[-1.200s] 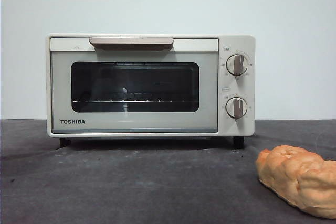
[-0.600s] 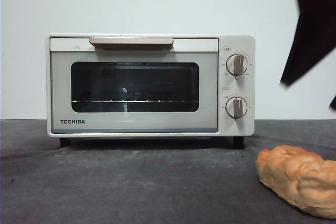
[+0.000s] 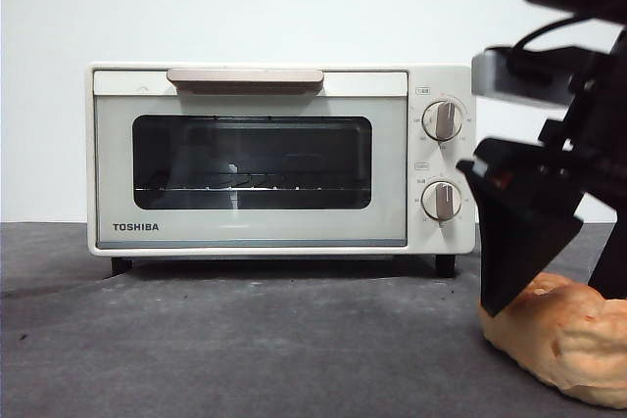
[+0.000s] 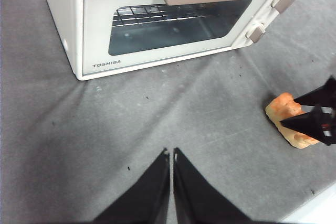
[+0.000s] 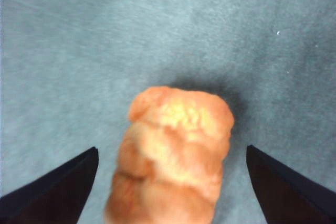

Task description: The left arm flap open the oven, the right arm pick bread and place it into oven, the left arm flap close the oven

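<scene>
Currently the oven stands at the back of the table with its door shut, the beige handle flush along the top edge, while the bread lies on the grey cloth in front of the knob side, well apart from the oven. The right gripper is poised over the loaf with its jaws spread wide, one finger on each flank and neither touching the crust. The left gripper waits with its jaws pressed together, hanging over bare cloth in front of the oven and clear of the handle. Because the door is not yet down, the loaf should probably be grasped but not carried forward until the left arm has opened it. For a sound grasp, keep the loaf centred between the fingers, lower until the tips reach its lower half, then close gently across the narrow width; the knobbly crust looks soft and may deform under heavy pressure.
</scene>
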Action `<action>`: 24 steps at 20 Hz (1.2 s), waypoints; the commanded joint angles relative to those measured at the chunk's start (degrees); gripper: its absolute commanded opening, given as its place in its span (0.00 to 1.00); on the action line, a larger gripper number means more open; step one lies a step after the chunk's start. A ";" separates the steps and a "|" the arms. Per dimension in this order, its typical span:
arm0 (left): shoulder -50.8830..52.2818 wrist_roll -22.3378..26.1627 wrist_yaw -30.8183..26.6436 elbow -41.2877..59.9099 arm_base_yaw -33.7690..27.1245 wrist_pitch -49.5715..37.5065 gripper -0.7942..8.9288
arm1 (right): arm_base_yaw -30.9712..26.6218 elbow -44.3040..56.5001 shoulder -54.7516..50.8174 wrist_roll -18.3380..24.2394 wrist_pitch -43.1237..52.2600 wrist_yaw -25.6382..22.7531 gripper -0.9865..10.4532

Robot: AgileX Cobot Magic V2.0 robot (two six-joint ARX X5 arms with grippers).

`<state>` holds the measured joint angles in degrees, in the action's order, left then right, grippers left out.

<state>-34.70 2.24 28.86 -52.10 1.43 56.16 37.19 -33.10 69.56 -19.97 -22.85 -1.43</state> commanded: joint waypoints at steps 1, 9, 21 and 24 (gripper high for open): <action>-0.09 0.74 0.33 -1.16 0.15 -0.48 0.10 | 0.57 -0.31 2.38 -0.70 0.83 -0.17 0.46; -0.11 -0.24 0.33 -1.16 0.22 -1.73 0.10 | 0.57 -0.39 1.79 -1.01 0.59 -0.07 0.27; -10.10 -10.10 -1.25 -2.45 11.74 -20.48 0.10 | 0.57 -5.95 -15.67 -0.59 -5.99 0.55 0.27; -17.90 -10.69 -6.95 -4.90 16.70 -25.66 0.10 | 0.57 -7.45 -17.59 -0.57 -7.52 0.55 0.27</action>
<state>-52.38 -7.92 21.85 -55.88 18.20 30.74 37.19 -39.72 51.62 -20.36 -30.59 -1.04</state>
